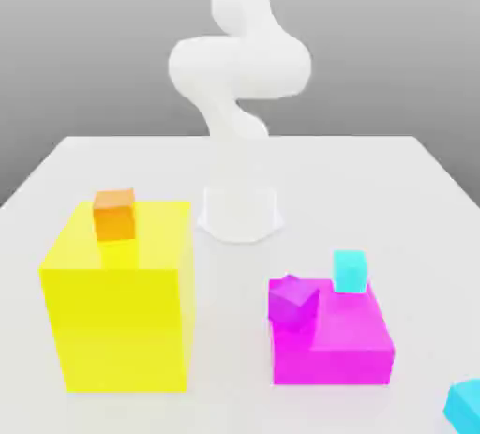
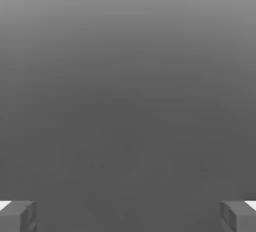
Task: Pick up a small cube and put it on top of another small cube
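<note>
Small cube (image 1: 350, 271) on magenta block (image 1: 333, 343), end effector (image 2: 128, 216) elsewhere

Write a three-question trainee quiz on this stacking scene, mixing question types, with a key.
1. True or false: the orange cube sits on top of the yellow block.
2. Which two small cubes rest on the magenta block?
A. orange and cyan
B. purple-magenta and cyan
C. orange and purple-magenta
3. Fill in: in the hand view, the gripper has its fingers wide ____, with nothing between them.

Key
1. True.
2. B: the purple-magenta cube and the cyan cube are both on it. Another cyan cube lies on the table at the exterior view's lower right.
3. apart (open).
</note>
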`<state>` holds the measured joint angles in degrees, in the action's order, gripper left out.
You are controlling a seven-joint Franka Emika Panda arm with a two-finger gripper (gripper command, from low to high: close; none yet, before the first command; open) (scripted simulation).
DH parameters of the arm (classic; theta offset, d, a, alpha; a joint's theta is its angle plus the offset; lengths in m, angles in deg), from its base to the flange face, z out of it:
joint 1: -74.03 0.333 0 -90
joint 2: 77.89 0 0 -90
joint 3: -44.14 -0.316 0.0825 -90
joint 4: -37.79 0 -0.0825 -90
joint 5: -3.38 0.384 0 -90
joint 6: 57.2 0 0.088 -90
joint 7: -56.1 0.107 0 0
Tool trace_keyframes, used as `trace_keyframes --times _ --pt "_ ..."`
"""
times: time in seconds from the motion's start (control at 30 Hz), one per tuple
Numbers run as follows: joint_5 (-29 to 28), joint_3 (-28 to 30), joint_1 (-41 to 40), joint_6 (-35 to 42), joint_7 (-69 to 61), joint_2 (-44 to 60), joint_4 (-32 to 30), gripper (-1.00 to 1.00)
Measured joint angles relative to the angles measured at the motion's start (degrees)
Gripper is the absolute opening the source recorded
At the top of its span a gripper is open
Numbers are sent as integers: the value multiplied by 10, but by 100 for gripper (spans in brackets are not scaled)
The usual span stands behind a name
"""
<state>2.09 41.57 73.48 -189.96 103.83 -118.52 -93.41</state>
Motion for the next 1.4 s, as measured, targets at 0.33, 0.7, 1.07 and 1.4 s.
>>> trace_keyframes --times 0.33,0.7,1.07,1.4 --pt "-66 -102 -15 -40 87 210 24 0" --pt "-151 -163 26 -82 190 439 49 0" --pt "-165 -191 88 -138 245 650 71 0" --pt "-203 -150 127 -203 275 745 92 -100"
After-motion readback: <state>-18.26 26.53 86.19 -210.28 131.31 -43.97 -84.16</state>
